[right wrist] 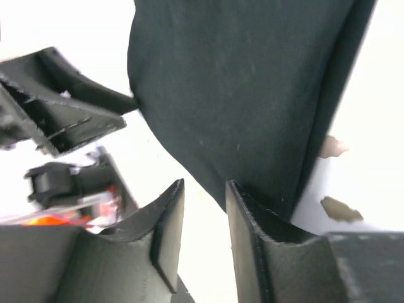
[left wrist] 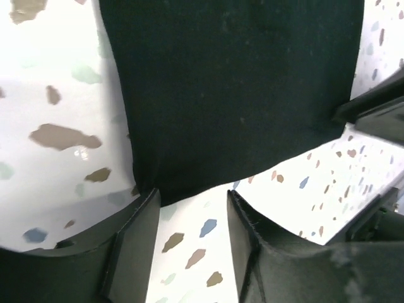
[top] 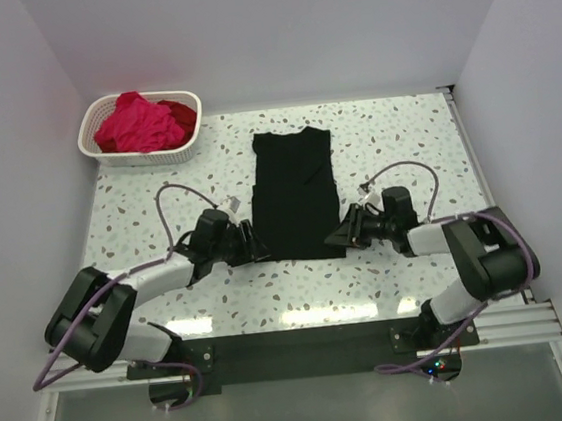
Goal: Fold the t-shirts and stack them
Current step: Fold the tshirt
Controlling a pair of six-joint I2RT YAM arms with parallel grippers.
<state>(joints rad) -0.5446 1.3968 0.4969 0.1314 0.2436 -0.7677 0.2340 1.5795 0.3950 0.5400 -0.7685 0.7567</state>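
Black t-shirt (top: pixel 294 194): folded into a long strip, lying flat on the speckled table (top: pixel 404 137)

Left gripper (top: pixel 251 242): at the black t-shirt's near left corner; jaws moderately apart with bare table between them, one fingertip (left wrist: pixel 146 201) against the hem, nothing held

Right gripper (top: pixel 340 234): at its near right corner; jaws narrowly apart, nothing between them

Basket (top: pixel 104 154): white, well beyond its far left corner, holding a bundled pink t-shirt (top: pixel 136 125) and red t-shirt (top: pixel 182 111)
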